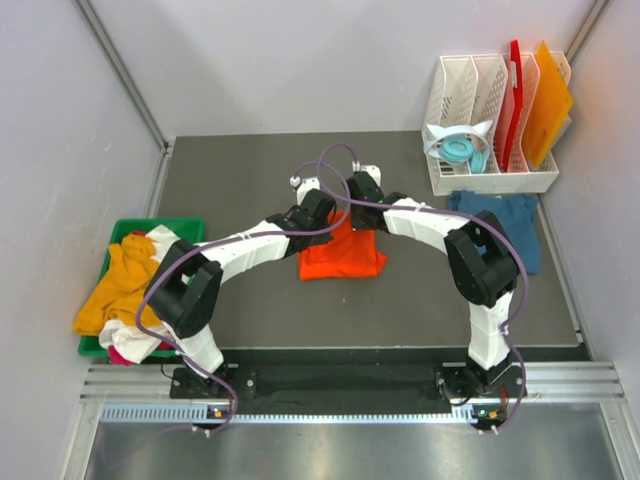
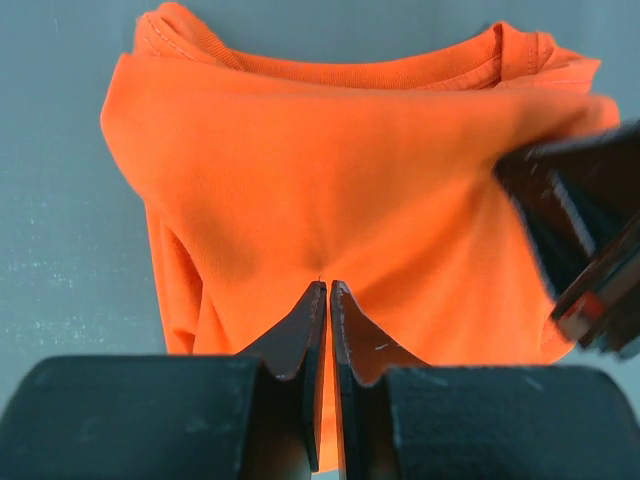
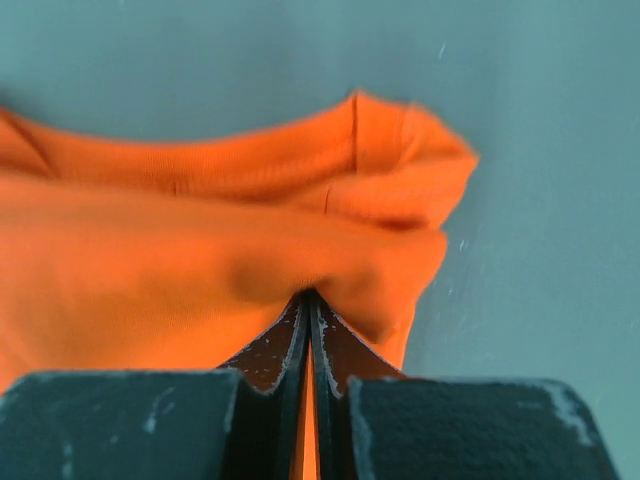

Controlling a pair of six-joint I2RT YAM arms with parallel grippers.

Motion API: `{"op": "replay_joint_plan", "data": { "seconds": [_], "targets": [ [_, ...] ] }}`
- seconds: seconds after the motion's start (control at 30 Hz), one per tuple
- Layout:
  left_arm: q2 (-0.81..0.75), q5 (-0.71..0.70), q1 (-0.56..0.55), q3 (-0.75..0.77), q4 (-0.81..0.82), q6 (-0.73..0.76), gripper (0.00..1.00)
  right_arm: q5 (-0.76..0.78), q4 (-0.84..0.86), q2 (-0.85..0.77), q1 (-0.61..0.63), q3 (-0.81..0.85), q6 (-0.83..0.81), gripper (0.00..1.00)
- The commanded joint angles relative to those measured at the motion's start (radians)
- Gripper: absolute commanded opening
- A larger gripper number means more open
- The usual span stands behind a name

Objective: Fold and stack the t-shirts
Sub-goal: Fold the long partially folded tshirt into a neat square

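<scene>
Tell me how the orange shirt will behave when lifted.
Likely floppy: the orange shirt puckers and folds where the left gripper and right gripper pinch it. Probably light, since small pinches bunch it. Unheld parts would probably sag and the fold could slip open, as its layers lie loose at the collar.

Top external: fixed high behind both arm bases, looking down and forward over the whole counter (image 1: 330, 315). Far view.

Left wrist: sits just behind the left gripper (image 2: 328, 290), facing along its fingers, very near the orange t-shirt (image 2: 350, 180).

Right wrist: same mounting behind the right gripper (image 3: 308, 298), nearer still, cloth blurred.

All three views share the orange t-shirt. The left wrist view also catches the right gripper, blurred, at its right edge.
</scene>
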Motion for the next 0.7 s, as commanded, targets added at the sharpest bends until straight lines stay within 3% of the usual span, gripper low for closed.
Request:
{"op": "replay_joint_plan", "data": {
  "seconds": [0.0, 0.17, 0.3, 0.4, 0.43, 0.57, 0.67],
  "targets": [
    [0.002, -0.019, 0.004, 0.001, 0.015, 0.011, 0.10, 0.045, 0.102, 0.011, -0.024, 0.049, -0.025, 0.00],
    [0.026, -0.022, 0.004, -0.003, 0.018, 0.030, 0.10, 0.039, 0.108, 0.026, -0.027, 0.051, -0.030, 0.00],
    [0.017, -0.037, 0.004, -0.006, 0.011, 0.040, 0.10, 0.117, 0.149, -0.143, 0.011, -0.058, -0.034, 0.06],
    [-0.049, -0.051, -0.002, -0.037, 0.014, 0.042, 0.13, 0.236, 0.150, -0.338, 0.075, -0.143, -0.051, 0.23],
    [-0.095, -0.060, -0.005, -0.060, 0.012, 0.043, 0.14, 0.262, 0.145, -0.385, 0.094, -0.160, -0.074, 0.33],
    [-0.231, -0.108, -0.007, -0.120, 0.011, 0.066, 0.21, 0.388, 0.069, -0.584, 0.172, -0.241, -0.116, 0.53],
    [-0.320, -0.160, -0.005, -0.151, 0.000, 0.099, 0.35, 0.423, -0.010, -0.727, 0.195, -0.293, -0.108, 0.69]
  ]
}}
